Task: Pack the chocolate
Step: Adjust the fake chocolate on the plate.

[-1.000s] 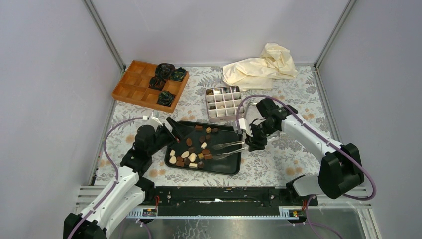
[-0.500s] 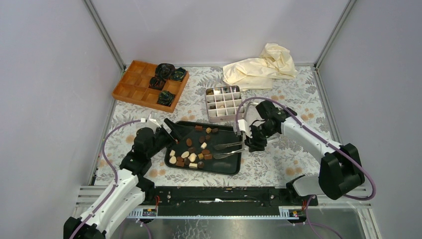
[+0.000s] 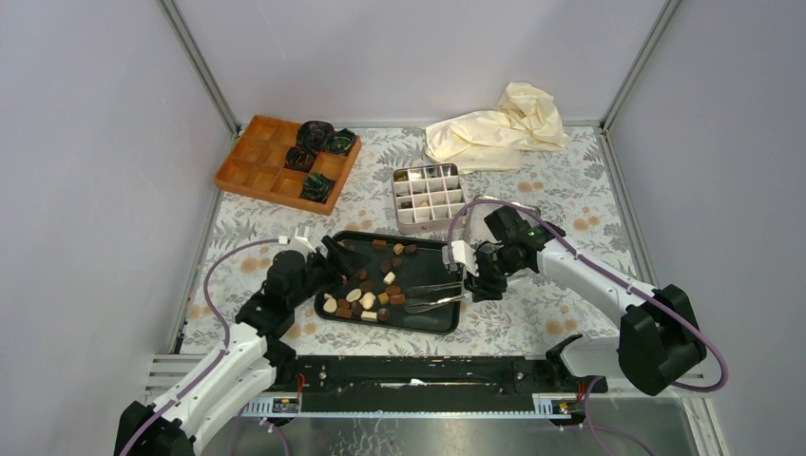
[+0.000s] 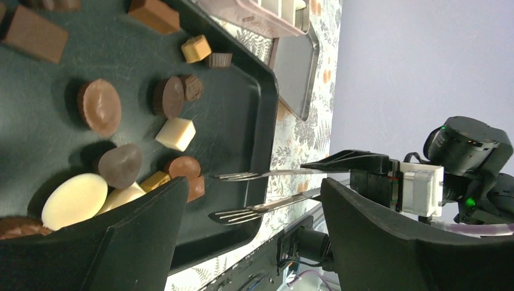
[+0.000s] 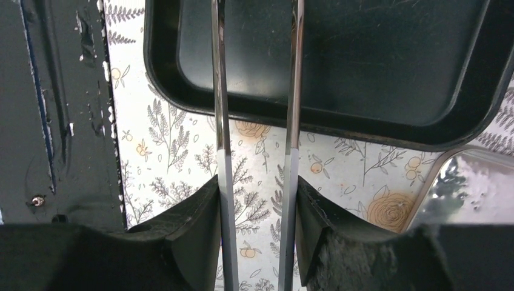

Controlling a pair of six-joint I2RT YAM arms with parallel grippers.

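Note:
Chocolate pieces (image 3: 366,285), dark brown, light brown and cream, lie loose in a black tray (image 3: 432,325). They show close in the left wrist view (image 4: 100,108). My right gripper (image 3: 480,275) is at the tray's right edge, part closed on metal tongs (image 3: 432,293). The tongs' tips hang apart and empty over the tray beside the pieces. In the right wrist view my gripper (image 5: 256,206) presses the two tong arms (image 5: 221,121). My left gripper (image 3: 337,256) is open and empty over the tray's left part; the left wrist view (image 4: 253,194) shows the tongs (image 4: 242,213) between its fingers' outlines.
A silver grid box (image 3: 428,197) with a few pieces stands behind the tray, its lid (image 5: 473,188) by the right arm. An orange wooden divided tray (image 3: 252,166) at the back left holds black-green paper cups (image 3: 316,142). A cream cloth (image 3: 499,128) lies at the back.
My right gripper has moved down and left, bringing the tongs lower over the tray. My left gripper has moved lower, over the tray's left part.

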